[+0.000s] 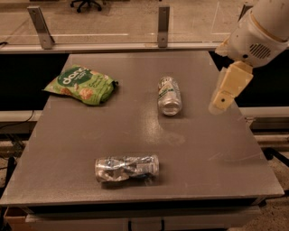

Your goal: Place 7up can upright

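Right of centre on the grey table (216,153), in its far half: the 7up can (169,95), lying on its side, silvery with green patches. Length running front to back, one round end turned toward the near edge. Bare tabletop all round it, touching none of the other items.

Off to the can's right, above the table's right edge and well clear of the can: the tool (224,97), cream-coloured and pointing downward. Hung from a bulky white arm housing (257,31) filling the top right corner. Fingers wide apart.

Nearer the front edge, left of the can and well apart from it: a crumpled metal can, also on its side, lying crosswise with a silvery, creased look.

Toward the far left, well apart from both cans alike: a flat green snack bag (81,84) with white lettering, resting at the table's left edge.

Beyond the far edge: a low rail with upright metal posts (163,26), and behind it the base of an office chair (86,3).
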You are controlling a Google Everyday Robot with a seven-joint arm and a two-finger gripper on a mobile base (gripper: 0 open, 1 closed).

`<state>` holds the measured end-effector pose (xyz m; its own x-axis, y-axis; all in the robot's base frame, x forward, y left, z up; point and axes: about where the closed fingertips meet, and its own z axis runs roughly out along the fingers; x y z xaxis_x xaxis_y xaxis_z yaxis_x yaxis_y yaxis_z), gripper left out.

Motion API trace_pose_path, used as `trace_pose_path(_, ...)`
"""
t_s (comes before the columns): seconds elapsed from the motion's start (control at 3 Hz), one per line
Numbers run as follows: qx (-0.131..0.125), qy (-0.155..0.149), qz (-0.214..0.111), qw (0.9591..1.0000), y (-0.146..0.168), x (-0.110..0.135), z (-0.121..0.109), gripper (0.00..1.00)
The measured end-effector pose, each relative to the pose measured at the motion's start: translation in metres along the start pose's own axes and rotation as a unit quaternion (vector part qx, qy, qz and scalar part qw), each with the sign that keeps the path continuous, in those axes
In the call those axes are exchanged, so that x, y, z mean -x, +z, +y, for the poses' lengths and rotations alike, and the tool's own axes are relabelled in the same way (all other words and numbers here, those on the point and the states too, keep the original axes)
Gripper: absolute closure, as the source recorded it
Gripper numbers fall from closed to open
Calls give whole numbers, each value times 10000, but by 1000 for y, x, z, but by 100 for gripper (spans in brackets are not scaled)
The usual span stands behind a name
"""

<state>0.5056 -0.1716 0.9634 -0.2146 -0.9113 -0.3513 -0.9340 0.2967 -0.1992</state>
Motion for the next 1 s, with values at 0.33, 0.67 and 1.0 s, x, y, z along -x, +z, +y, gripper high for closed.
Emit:
trace_pose_path(0.33,35,419,-268,9988,30,32,-29,0)
trace_pose_path(0.67,-41,1172,-424,9922,60,61,-52,0)
trace_pose_path(1.0,-164,1832,-343,9823,85,80,-63,0)
